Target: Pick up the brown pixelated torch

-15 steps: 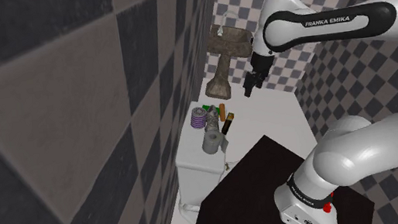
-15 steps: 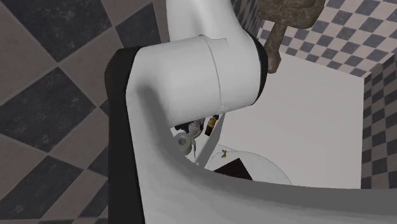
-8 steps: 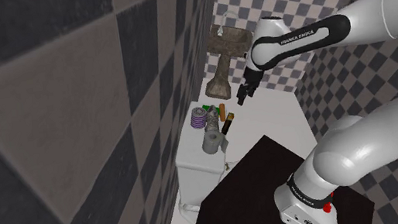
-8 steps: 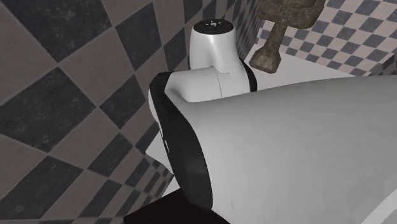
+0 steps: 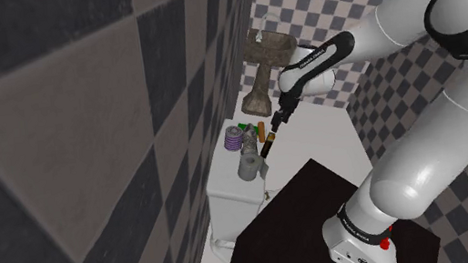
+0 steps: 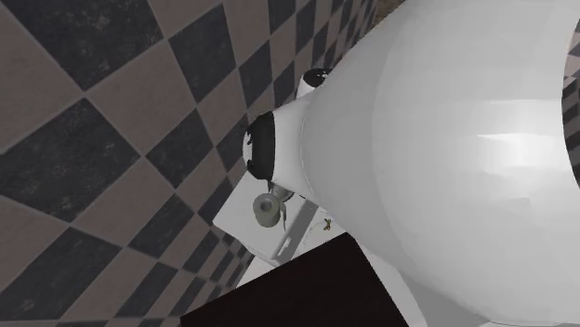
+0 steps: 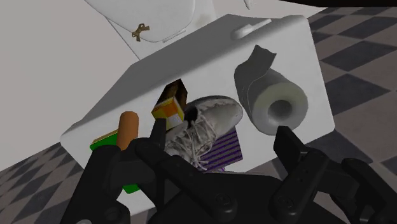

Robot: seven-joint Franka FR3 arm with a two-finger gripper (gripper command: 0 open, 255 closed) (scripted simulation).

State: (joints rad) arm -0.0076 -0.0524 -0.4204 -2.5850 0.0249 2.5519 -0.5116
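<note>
From the shoulder side, the pincer (image 5: 271, 129) hangs so close over the brown torch (image 5: 266, 147) that I cannot tell whether they touch. The things on the toilet tank (image 5: 230, 187) look small from there. In the second exterior view the arm's fat white link (image 6: 446, 139) blocks most of the tank, leaving a corner and the paper roll (image 6: 268, 210). In the wrist view the pincer's black body hides the lower parts of the green thing (image 7: 102, 141), the white shoe (image 7: 207, 121) and the purple striped box (image 7: 229, 147).

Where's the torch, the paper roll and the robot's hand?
torch (image 7: 173, 102), wrist view, middle of its body.
paper roll (image 7: 267, 95), wrist view, its rounded side.
hand (image 7: 221, 137), wrist view, midway between its open fingertips.
</note>
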